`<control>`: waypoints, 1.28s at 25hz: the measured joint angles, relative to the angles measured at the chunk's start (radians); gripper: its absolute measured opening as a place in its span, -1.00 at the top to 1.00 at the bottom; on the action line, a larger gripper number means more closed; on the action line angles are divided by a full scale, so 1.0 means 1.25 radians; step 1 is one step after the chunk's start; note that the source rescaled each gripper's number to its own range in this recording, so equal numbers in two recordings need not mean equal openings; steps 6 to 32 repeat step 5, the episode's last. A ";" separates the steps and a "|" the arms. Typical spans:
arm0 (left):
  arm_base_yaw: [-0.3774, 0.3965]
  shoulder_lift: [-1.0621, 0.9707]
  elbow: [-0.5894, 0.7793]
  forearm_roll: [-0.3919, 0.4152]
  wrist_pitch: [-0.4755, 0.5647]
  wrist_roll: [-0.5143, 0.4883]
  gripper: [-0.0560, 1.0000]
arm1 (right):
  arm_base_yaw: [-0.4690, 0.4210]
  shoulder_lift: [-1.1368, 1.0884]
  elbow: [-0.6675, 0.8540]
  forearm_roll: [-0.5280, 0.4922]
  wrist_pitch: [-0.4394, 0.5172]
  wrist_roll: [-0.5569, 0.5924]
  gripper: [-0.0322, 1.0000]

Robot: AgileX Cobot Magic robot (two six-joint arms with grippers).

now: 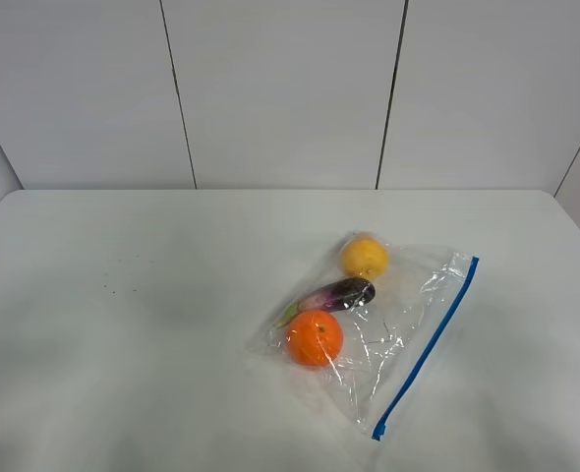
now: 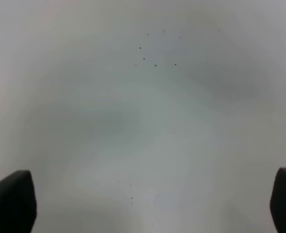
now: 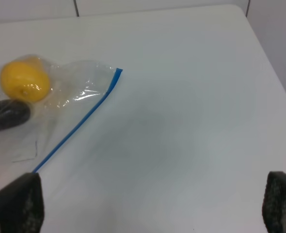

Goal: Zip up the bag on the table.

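From the high camera neither of my arms shows at all, and each wrist camera catches only the dark tips of a claw at the picture's edge, the rest cut off. My right wrist camera sees just part of the bag [image 3: 60, 104]: the orange is out of frame and the eggplant [image 3: 5, 115] is cropped to a dark blur. The bag [image 1: 388, 324] lies flat on the desk [image 1: 152, 324], its blue zipper strip [image 1: 428, 344] forming the edge farthest from the fruit; whether that strip is sealed I cannot tell. Inside, the lemon [image 1: 365, 258] sits nearest the back wall, the eggplant [image 1: 334, 295] just beside it, the orange [image 1: 315, 337] beyond that. My left claw [image 2: 148, 204] is spread wide over bare desk with a few dark specks, holding nothing. My right claw [image 3: 152, 204] is likewise spread wide and empty, held high and well away from the zipper strip [image 3: 77, 121], without touching it.
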 joint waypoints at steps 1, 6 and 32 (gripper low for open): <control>0.000 0.000 0.000 0.000 0.000 0.000 -1.00 | 0.000 0.000 0.000 0.000 0.000 0.000 -1.00; 0.000 0.000 0.000 0.000 0.000 0.000 -1.00 | 0.000 0.000 0.000 0.000 0.000 0.000 -1.00; 0.000 0.000 0.000 0.000 0.000 0.000 -1.00 | 0.000 0.000 0.000 0.000 0.000 0.000 -1.00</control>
